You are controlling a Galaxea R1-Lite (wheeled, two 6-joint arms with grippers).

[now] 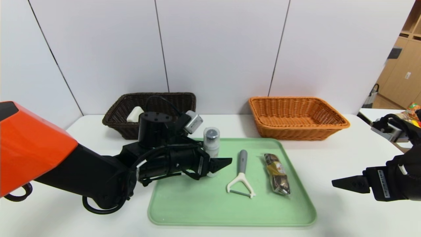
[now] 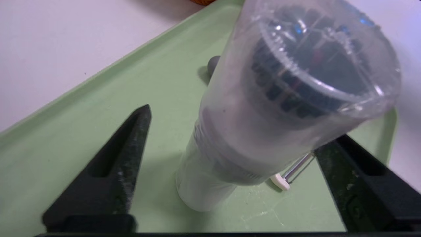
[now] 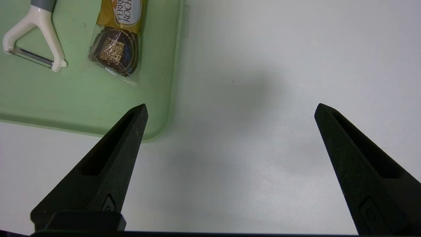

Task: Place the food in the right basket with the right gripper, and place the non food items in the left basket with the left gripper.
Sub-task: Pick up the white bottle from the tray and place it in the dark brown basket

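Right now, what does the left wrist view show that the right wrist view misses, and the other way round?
Only the left wrist view: a clear bottle standing upright on the tray, between the left pincer's open fingers, one finger close against it, the other apart.

Only the right wrist view: the chocolate pack on the tray, and the right pincer open over bare table, off the tray's edge.

Both: the green tray and the peeler, only partly seen in the left wrist view.

We see a white desk (image 1: 329,204) beneath the right pincer (image 1: 342,183), white wall panels (image 1: 217,49) beyond, wooden cabinets (image 1: 399,75) farther right.
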